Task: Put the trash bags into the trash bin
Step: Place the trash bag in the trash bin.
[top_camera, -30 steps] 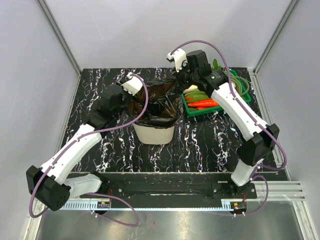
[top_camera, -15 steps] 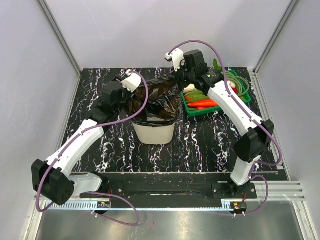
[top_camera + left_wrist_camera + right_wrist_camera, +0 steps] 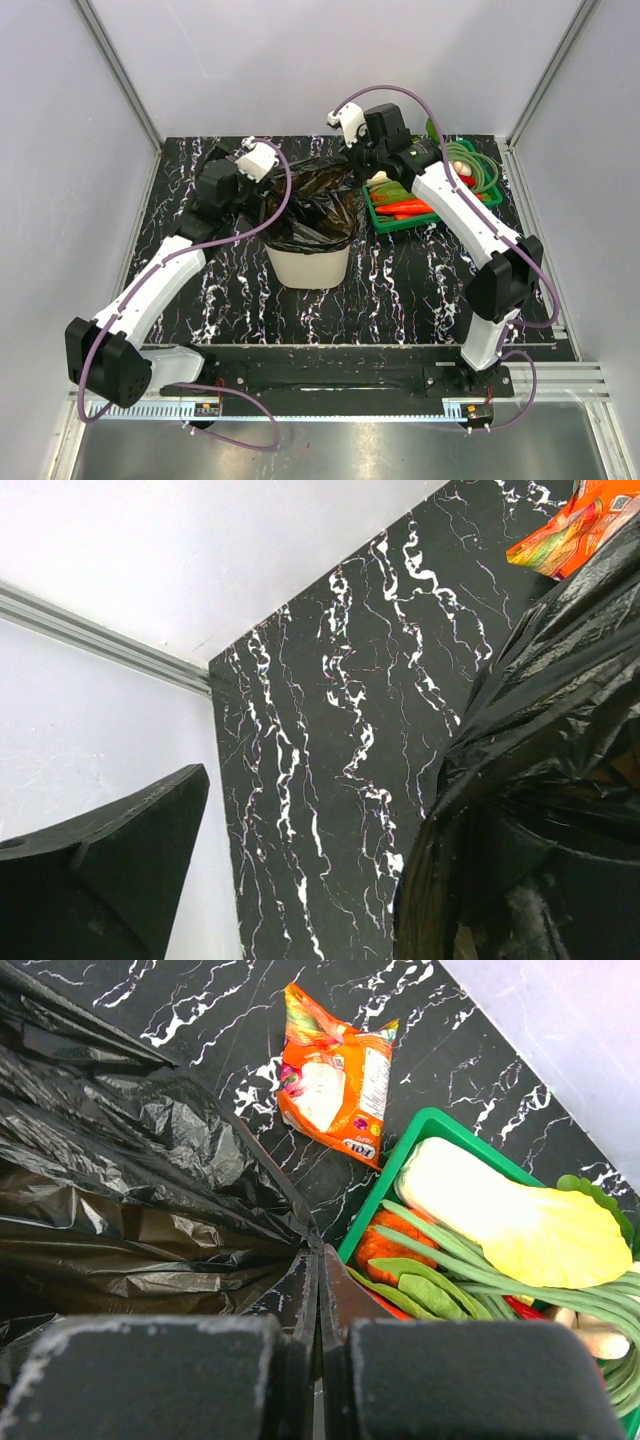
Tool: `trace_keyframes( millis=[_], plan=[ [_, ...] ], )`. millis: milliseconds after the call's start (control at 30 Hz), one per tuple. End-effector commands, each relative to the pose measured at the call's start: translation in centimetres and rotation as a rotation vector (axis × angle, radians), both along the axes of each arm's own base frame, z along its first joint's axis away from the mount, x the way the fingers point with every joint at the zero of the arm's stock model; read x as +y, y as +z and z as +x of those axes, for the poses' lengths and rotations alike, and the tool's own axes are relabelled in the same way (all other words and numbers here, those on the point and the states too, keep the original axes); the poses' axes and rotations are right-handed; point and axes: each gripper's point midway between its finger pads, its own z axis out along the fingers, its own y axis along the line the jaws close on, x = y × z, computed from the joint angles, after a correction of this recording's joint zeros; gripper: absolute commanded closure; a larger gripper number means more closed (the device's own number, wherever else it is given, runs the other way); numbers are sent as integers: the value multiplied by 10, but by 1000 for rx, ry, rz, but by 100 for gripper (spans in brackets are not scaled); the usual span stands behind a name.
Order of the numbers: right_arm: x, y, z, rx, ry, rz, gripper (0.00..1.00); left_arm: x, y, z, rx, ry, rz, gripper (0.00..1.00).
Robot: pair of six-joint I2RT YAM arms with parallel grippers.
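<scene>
1. Black marble-look table [image 3: 400, 290] w/ pale walls round it; the cream trash bin [image 3: 308, 268] stood upright mid-table.
2. One trash bag [image 3: 315, 205] hung over the bin's rim, mouth open, middle sagging inside, so it looked mostly in.
3. Right gripper [image 3: 318, 1295]: jaws together, pinching the bag's edge next to the green tray [image 3: 383, 226].
4. Left gripper [image 3: 330, 820] sat at the opposite edge, jaws apart; one finger showed, the other was hidden behind film.
5. Prob. left to do: seat the edges, let go. No 2nd bag was seen.

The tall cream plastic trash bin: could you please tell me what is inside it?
A glossy black plastic trash bag fills the mouth of the cream trash bin and drapes over its rim; it hides everything below.
</scene>
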Motion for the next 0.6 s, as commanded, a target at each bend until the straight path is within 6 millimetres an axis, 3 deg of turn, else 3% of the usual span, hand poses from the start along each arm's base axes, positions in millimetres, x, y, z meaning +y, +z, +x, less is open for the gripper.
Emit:
trace_keyframes(
  millis=[0, 333, 567],
  plan=[
    [4, 4, 5, -28, 33, 13, 100, -3, 4, 4, -15, -20, -26, 1],
    [10, 16, 0, -40, 66, 52, 100, -12, 46, 3, -123, -48, -180, 1],
    [9, 23, -3, -52, 70, 54, 100, -22, 64, 0, -89, -126, -359, 1]
  ],
)
